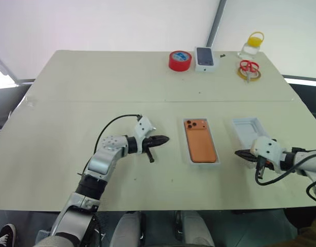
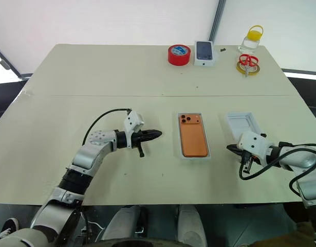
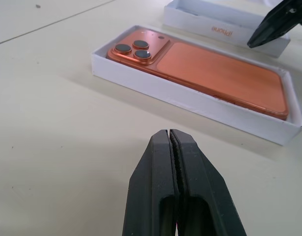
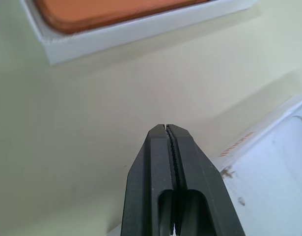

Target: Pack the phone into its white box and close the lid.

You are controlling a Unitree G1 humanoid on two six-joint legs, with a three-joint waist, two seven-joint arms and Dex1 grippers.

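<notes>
Both sets of jaws were pressed together, holding nothing. The left gripper [image 1: 165,139] hovered left of the white box [image 1: 215,162], where the phone [image 1: 200,140] lay camera-side up; the right gripper [image 1: 239,153] hung beside the upturned lid [image 1: 237,127] on the bench [image 1: 70,128].

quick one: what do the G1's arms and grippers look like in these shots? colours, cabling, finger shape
Both arms are silver-grey metal segments with black joints. Each wrist carries a white angular camera housing, and a black cable loops from it back along the forearm. The left gripper and right gripper each have two black tapered fingers with finely ribbed inner faces.
</notes>
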